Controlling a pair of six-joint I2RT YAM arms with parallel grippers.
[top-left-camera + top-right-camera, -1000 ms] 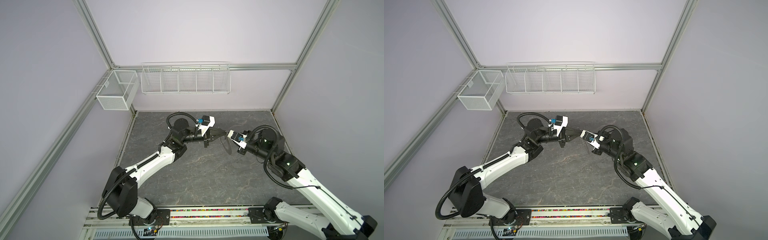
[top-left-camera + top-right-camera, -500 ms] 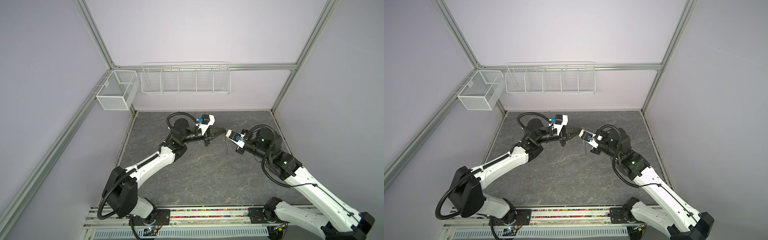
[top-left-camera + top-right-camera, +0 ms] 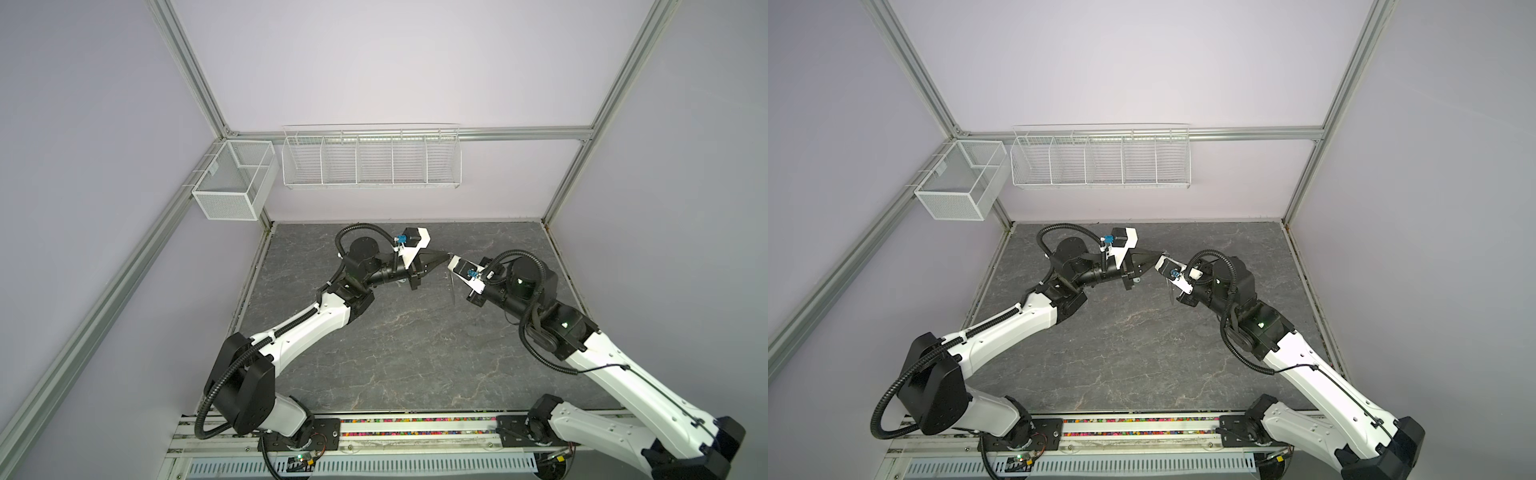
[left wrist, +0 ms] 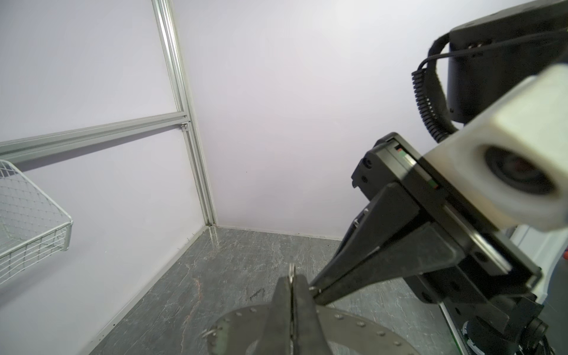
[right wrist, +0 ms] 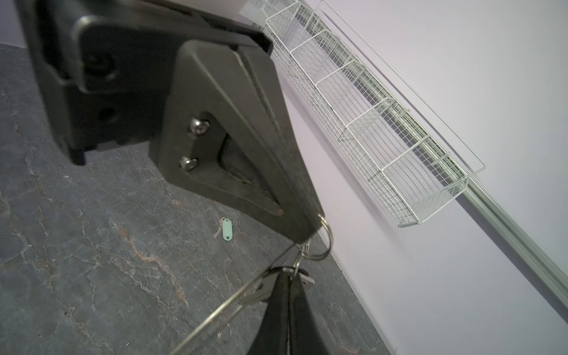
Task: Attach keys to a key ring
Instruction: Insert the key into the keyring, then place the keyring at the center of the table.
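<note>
Hanging in mid-air where the 2 arms meet, the key ring point(image 4: 362, 327) is a flat grey metal disc with small holes round its rim. In a top view the key ring point(image 3: 451, 286) shows only as a thin edge, well above the tabletop point(image 5: 92, 246).

The left claw point(image 5: 309, 235) is pressed together on a small wire loop point(image 5: 330, 236). The disc seems to dangle from there, though I cannot tell for sure which claw carries it. The right claw point(image 4: 316, 291), tip to tip with the left, is also pressed together. It pinches what looks like the black-tagged key point(image 5: 258, 293), just at its little ring. The green-tagged key point(image 5: 226, 230) lies flat on the tabletop below the left claw, untouched, so I judge 1 key is being threaded and 1 is left.

The disc looks stiff, thin and slick, and light enough to swing on its loop at any nudge. I would take it flat across the rim, clear of the holes. The loop is springy wire and will likely snap back if it slips. The keys are tiny and light. The plastic tag is the thickest, least slippery part to grab, better than a thin blade lying flat on stone.
</note>
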